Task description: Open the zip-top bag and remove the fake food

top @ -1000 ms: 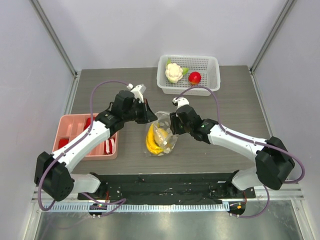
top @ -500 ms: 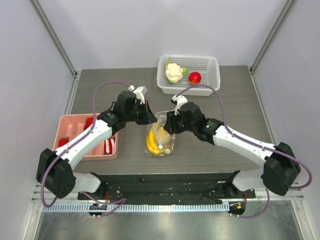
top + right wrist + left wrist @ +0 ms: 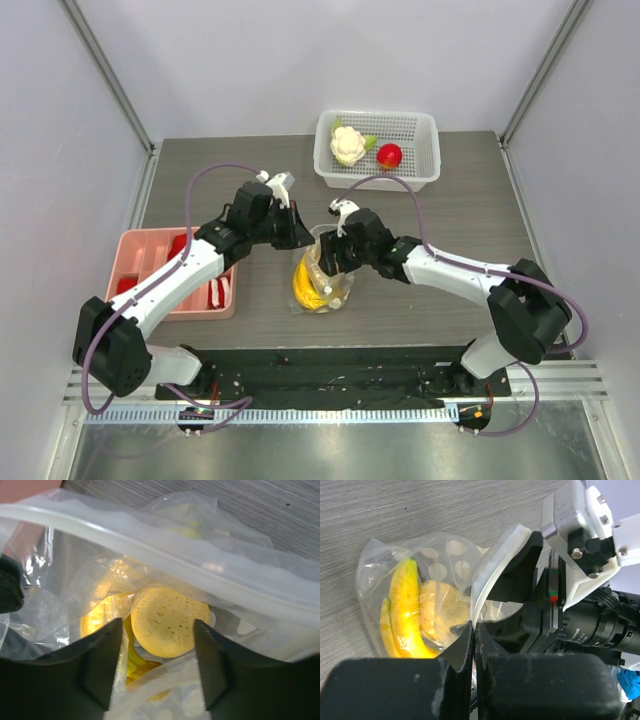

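The zip-top bag (image 3: 322, 278) lies mid-table, its mouth held open. My left gripper (image 3: 299, 236) is shut on the bag's near rim (image 3: 485, 575), as the left wrist view (image 3: 474, 628) shows. My right gripper (image 3: 332, 262) is open and reaches into the bag's mouth. In the right wrist view its jaws (image 3: 157, 625) stand on either side of the yellow-orange round fruit (image 3: 170, 622), apart from it. The banana bunch (image 3: 100, 620) lies beside the fruit in the bag. It also shows in the left wrist view (image 3: 402, 610). The white cauliflower (image 3: 347, 146) and red round fruit (image 3: 390, 154) lie in the basket.
The white perforated basket (image 3: 426, 128) stands at the back of the table. A pink tray (image 3: 150, 252) with red pieces sits at the left, under my left arm. Grey walls close in both sides.
My right gripper has moved left and down into the bag's mouth, toward the round fruit. My left gripper has kept its hold on the rim, nearly still.
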